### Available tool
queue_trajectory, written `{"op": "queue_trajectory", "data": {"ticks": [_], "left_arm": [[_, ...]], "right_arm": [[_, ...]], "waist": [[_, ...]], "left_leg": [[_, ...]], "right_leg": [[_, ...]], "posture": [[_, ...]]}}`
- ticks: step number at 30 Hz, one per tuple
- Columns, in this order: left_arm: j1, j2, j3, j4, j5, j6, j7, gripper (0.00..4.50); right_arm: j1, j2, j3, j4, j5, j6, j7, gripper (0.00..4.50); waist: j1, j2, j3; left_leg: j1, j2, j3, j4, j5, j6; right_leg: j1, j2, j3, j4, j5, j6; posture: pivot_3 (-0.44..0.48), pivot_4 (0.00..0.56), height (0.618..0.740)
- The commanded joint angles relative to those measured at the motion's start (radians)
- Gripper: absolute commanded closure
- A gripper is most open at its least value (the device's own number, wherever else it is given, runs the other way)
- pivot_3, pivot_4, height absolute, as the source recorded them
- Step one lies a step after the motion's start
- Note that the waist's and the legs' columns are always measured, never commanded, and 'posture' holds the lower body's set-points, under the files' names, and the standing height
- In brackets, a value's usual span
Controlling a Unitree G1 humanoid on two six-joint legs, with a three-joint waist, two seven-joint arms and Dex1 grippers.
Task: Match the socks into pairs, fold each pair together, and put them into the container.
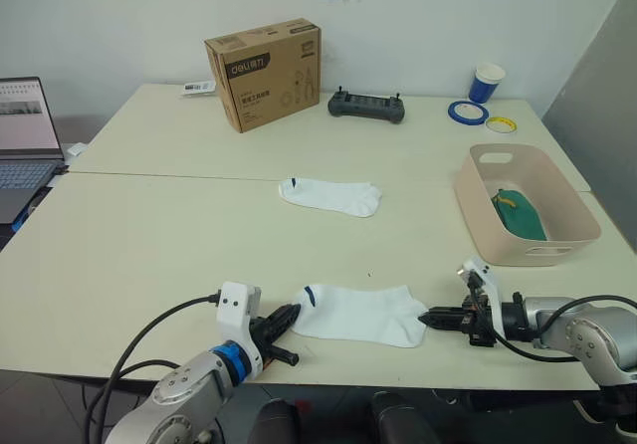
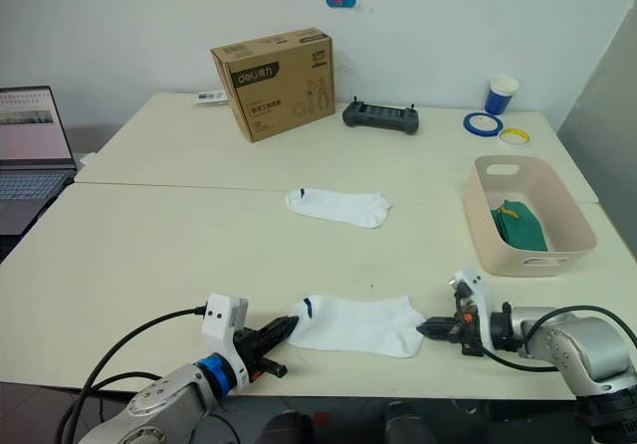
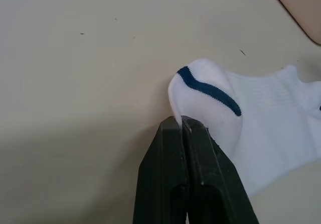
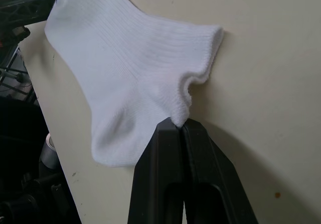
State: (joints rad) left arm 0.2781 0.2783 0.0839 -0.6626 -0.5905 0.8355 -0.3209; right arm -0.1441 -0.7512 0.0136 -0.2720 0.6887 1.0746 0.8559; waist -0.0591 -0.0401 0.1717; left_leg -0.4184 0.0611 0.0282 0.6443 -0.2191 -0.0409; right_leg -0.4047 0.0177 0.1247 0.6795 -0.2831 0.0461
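We see near white sock [image 1: 360, 314] flat at table [image 1: 149, 235] front edge, L gripper [image 1: 286, 317] pinching its toe, R gripper [image 1: 430, 317] pinching its cuff. 2nd white sock [image 1: 330, 195] mid-table; green socks [image 1: 521, 215] in container [image 1: 478, 210].

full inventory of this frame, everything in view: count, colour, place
white socks: 2; near sock at the table's front edge, pinched at both ends; far sock flat mid-table
green socks: count unclear, dark green with yellow, inside the container
container: 1, pale pink-beige, table's right side
cardboard box: 1, brown, far side
controller: 1, dark grey, right of the box
cup: 1, blue and white, far right
tape rolls: 2, blue and yellow, near the cup
laptop: 1, open, far left
table: 1, cream
left gripper: shut on the near sock's toe end
right gripper: shut on its cuff end
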Motion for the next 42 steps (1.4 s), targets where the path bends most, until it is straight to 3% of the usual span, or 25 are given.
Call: {"op": "queue_trajectory", "data": {"ticks": [1,6,10,14,16,19,24,26,34,42], "left_arm": [[0.004,0.006,0.009,-0.007,-0.011,-0.034,-0.012,4.31],[0.026,0.027,0.034,-0.009,-0.030,-0.043,-0.032,2.89],[0.034,0.098,0.160,-0.012,-0.121,-0.049,-0.109,1.60],[0.015,0.279,0.150,0.023,-0.016,-0.194,-0.288,1.60],[-0.068,0.351,0.092,0.072,0.028,-0.283,-0.398,1.58],[-0.166,0.414,-0.031,0.139,0.105,-0.376,-0.520,2.16],[-0.296,0.426,-0.197,0.259,0.211,-0.479,-0.633,3.85],[-0.367,0.405,-0.264,0.323,0.258,-0.489,-0.643,4.48],[-0.440,0.379,-0.344,0.482,0.355,-0.509,-0.654,4.48],[-0.380,0.418,-0.242,0.449,0.294,-0.463,-0.658,4.48]], "right_arm": [[-0.005,-0.021,-0.021,-0.035,0.004,-0.028,0.016,4.49],[-0.003,-0.035,-0.060,-0.030,0.014,-0.036,0.016,3.10],[-0.021,-0.080,-0.117,-0.054,0.024,-0.080,0.053,1.70],[-0.065,-0.085,-0.112,-0.093,0.023,-0.145,0.096,1.70],[-0.097,-0.044,-0.033,-0.121,-0.051,-0.260,0.104,1.89],[-0.121,-0.006,0.116,-0.137,-0.177,-0.433,0.151,2.63],[-0.142,0.050,0.271,-0.070,-0.330,-0.601,0.173,4.49],[-0.153,0.084,0.310,-0.010,-0.378,-0.641,0.162,4.50],[-0.115,0.052,0.332,0.113,-0.484,-0.788,0.214,4.50],[-0.004,-0.046,0.220,0.076,-0.448,-0.805,0.241,4.50]], "waist": [[0.000,0.000,0.000],[0.000,0.000,0.000],[0.000,-0.001,0.001],[-0.002,0.000,0.001],[-0.001,0.000,0.001],[-0.001,-0.001,0.002],[0.001,-0.001,0.002],[0.002,-0.001,0.002],[0.002,0.000,0.002],[0.003,0.000,0.001]], "left_leg": [[0.000,0.000,0.000,0.000,0.000,0.000],[0.000,0.000,0.000,0.000,0.000,0.000],[0.000,0.000,0.000,0.000,0.000,0.000],[0.002,0.001,-0.001,-0.001,0.000,0.000],[0.002,0.001,0.000,-0.001,0.000,0.000],[0.001,0.000,0.001,-0.001,0.000,0.000],[-0.004,0.001,0.003,-0.003,-0.001,-0.001],[-0.007,0.001,0.001,-0.002,-0.001,-0.001],[-0.006,0.002,0.000,-0.002,0.000,0.000],[0.001,0.001,0.000,-0.002,0.000,0.000]], "right_leg": [[0.000,0.000,0.000,0.000,0.000,0.000],[0.000,0.000,0.000,0.000,0.000,0.000],[-0.001,0.000,0.000,0.000,0.000,0.000],[-0.005,0.000,-0.002,0.000,0.000,-0.002],[-0.005,-0.001,-0.001,-0.001,0.000,-0.002],[-0.005,-0.001,-0.002,-0.003,0.000,-0.002],[-0.003,-0.002,-0.001,-0.006,0.000,-0.001],[-0.005,-0.002,-0.004,-0.005,0.000,0.000],[-0.005,0.000,-0.005,0.000,0.001,0.001],[0.001,-0.001,-0.004,0.000,-0.002,-0.001]], "posture": [[0.000,0.150,0.740],[0.000,0.150,0.740],[0.000,0.150,0.740],[0.000,0.150,0.740],[0.000,0.150,0.740],[0.000,0.150,0.740],[0.000,0.150,0.740],[0.000,0.150,0.740],[0.000,0.150,0.740],[0.000,0.150,0.740]]}}
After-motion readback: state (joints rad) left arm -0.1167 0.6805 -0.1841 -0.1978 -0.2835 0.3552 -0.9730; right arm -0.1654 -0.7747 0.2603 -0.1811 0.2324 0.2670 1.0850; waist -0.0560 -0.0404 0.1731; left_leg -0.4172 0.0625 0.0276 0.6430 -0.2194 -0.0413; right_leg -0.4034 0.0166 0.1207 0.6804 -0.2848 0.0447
